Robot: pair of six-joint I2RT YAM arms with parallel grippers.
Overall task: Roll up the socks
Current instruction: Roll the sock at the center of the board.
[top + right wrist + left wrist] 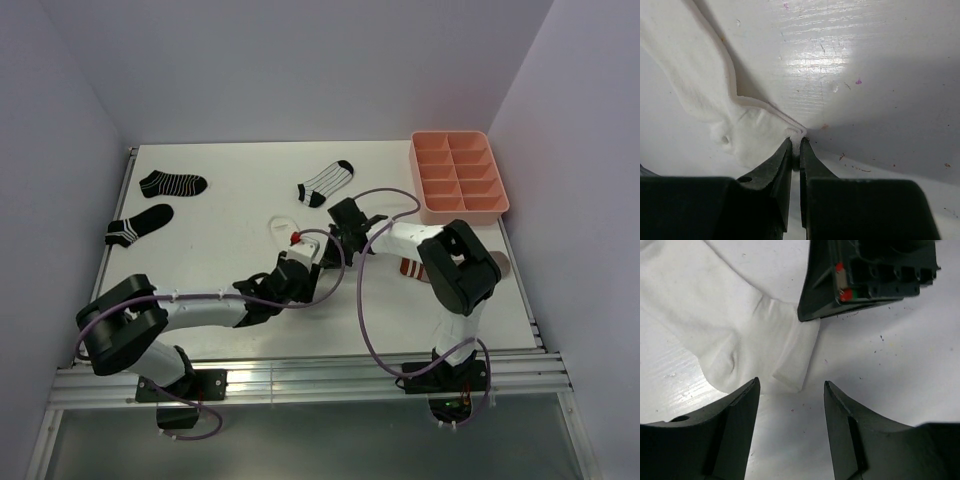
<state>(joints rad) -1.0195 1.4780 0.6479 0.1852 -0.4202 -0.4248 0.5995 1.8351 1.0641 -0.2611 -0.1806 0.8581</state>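
The plain white sock (281, 226) lies flat mid-table. My right gripper (796, 141) is shut on one edge of this sock (695, 70), pinching a thin fold of cloth between its tips. The left wrist view shows that gripper (865, 280) above a folded flap of the sock (700, 305). My left gripper (791, 382) is open just short of the flap, with only bare table between its fingers (735, 410). In the top view both grippers, left (300, 243) and right (333, 232), meet at the sock's near end.
Two black white-striped socks (172, 183) (140, 224) lie at the far left. A white thin-striped sock with black toe and heel (325, 183) lies behind the grippers. A taupe sock with a red-white cuff (413, 268) is partly under my right arm. A pink compartment tray (497, 205) stands back right.
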